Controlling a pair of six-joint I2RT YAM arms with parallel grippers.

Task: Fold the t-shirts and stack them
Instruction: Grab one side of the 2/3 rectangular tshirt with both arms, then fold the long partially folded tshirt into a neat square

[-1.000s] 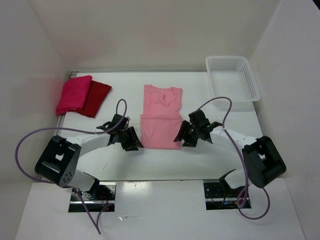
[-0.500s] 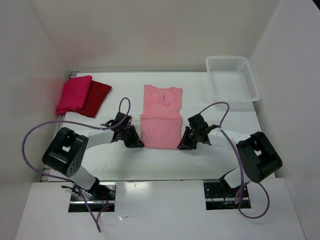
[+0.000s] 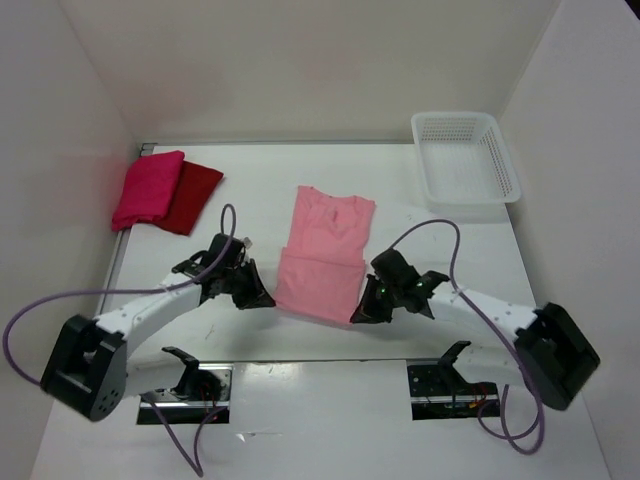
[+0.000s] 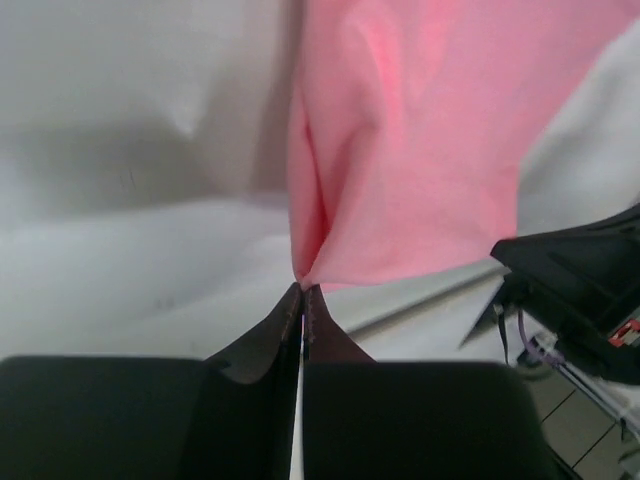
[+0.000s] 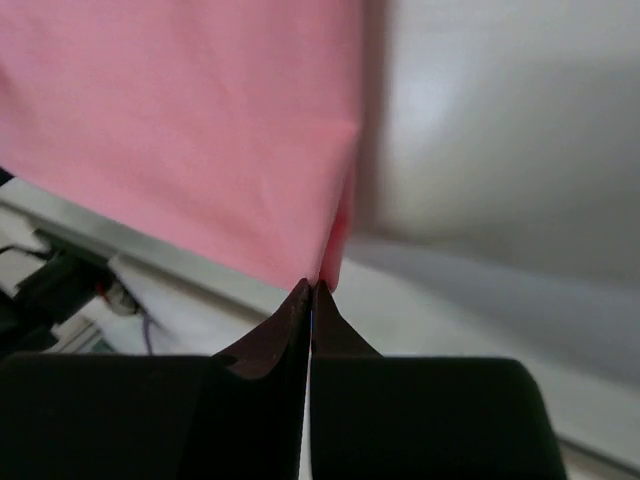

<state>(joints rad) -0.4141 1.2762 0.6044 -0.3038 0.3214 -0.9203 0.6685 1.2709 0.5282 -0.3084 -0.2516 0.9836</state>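
White table (image 3: 250,195) bears three t-shirts (image 3: 150,188) — salmon shirt (image 3: 325,255) pinched by left fingers (image 3: 268,300) and right fingers (image 3: 357,317) — one basket (image 3: 465,155).

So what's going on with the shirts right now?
Both arms are working on the light salmon pink shirt in the middle of the table. The left gripper is shut on its near left corner and the right gripper on its near right corner. The near edge looks raised. The magenta shirt lies folded, partly over the folded dark red shirt, at the far left.
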